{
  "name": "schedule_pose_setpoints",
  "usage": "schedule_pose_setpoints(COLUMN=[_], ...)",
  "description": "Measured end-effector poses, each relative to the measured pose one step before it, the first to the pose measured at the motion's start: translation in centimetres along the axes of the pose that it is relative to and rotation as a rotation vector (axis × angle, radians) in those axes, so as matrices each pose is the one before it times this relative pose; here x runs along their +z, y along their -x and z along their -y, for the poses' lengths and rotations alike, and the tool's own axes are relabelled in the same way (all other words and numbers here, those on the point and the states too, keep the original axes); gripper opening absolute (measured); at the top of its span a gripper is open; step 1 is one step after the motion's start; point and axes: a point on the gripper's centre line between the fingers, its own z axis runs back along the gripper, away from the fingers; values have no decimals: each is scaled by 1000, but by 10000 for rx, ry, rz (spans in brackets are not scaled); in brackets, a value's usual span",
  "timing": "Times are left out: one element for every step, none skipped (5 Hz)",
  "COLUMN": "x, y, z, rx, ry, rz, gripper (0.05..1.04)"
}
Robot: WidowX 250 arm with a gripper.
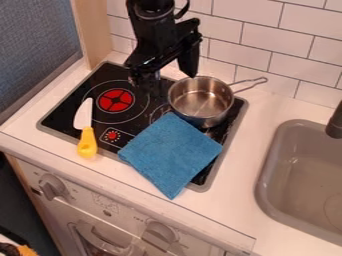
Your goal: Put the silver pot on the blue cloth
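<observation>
With its fingers spread, the black two-finger gripper (164, 74) hangs near a round silver metal pot (199, 106) on the black glass stovetop (61, 114), beside a blue fabric cloth (172, 152); likely light, rigid and slick, it suits a rim hold.

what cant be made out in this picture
In the camera view:
Stove under the blue cloth: covered by the cloth
Silver pot's underside: hidden by its own body
Sink's right side: cut off by the right edge
Orange thing, lower left: cut off by the bottom edge
</observation>
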Motion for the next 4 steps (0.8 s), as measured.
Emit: schedule_pose_setpoints(x=[-783, -1251, -1525, -1442], y=[-787, -153, -104, 99], z=[88, 613, 240, 210], rx=[-862, -1344, -615, -144], ry=[-102, 54, 189, 195], rz=[401, 334, 235, -177], gripper=[999, 999, 999, 999])
